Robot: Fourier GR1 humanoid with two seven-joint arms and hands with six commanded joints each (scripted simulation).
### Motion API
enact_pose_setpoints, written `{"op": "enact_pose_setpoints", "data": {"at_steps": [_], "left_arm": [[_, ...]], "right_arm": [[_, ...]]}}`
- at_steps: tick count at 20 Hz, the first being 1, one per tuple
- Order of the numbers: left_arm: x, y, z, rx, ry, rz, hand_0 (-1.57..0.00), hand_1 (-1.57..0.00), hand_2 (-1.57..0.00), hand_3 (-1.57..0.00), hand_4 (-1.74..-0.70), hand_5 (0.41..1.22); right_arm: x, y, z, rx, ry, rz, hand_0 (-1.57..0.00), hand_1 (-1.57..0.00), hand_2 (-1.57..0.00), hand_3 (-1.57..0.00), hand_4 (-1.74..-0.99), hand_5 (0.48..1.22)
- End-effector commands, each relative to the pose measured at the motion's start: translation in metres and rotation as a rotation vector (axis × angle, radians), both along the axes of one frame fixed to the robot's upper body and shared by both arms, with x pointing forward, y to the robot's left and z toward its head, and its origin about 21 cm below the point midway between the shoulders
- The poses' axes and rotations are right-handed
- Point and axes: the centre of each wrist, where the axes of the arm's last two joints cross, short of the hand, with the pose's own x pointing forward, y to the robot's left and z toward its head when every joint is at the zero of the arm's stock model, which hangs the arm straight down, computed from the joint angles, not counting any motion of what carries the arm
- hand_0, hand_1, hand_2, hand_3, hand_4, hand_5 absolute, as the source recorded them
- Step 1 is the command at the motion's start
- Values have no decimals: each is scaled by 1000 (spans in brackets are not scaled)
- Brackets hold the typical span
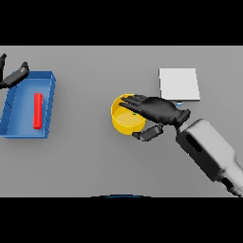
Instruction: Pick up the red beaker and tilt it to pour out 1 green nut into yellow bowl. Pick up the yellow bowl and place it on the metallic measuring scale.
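The yellow bowl stands mid-table. A small green speck, likely the nut, shows inside it under my fingers. My right hand reaches in from the right and lies over the bowl's far right rim. Its fingers are stretched straight across the opening and its thumb is beside the bowl's near right wall. The hand is open, and I cannot tell whether it touches the bowl. The red beaker lies on its side in a blue tray at the left. The metallic scale sits behind and right of the bowl.
My left hand hovers open at the far left, over the blue tray's back corner. My right forearm crosses the table's right side, just in front of the scale.
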Motion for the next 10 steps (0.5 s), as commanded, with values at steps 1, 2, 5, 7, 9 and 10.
{"op": "enact_pose_setpoints", "data": {"at_steps": [1,2,5,7,9,10], "left_arm": [[-1,1,1,-3,1,0,1,1,1,1,-783,722],[0,-2,-2,2,11,3,1,1,1,1,-784,725],[0,-2,3,-2,0,1,1,1,1,1,-795,728],[-2,-1,-3,-6,3,0,1,1,1,1,-798,725],[0,2,-3,-6,7,5,1,1,1,1,-798,724],[-2,3,-4,-6,4,-1,1,1,1,1,-798,723]], "right_arm": [[4,2,-4,-19,6,3,1,1,1,1,-1217,651],[6,4,-5,-29,8,17,1,1,1,1,-1220,651],[8,9,-11,-66,19,47,1,1,1,1,-1234,660],[11,11,-16,-92,29,58,1,1,1,1,-1249,669],[13,13,-16,-113,41,66,1,1,1,1,-1260,676],[12,14,-21,-129,54,68,1,1,1,1,-1265,680]]}}
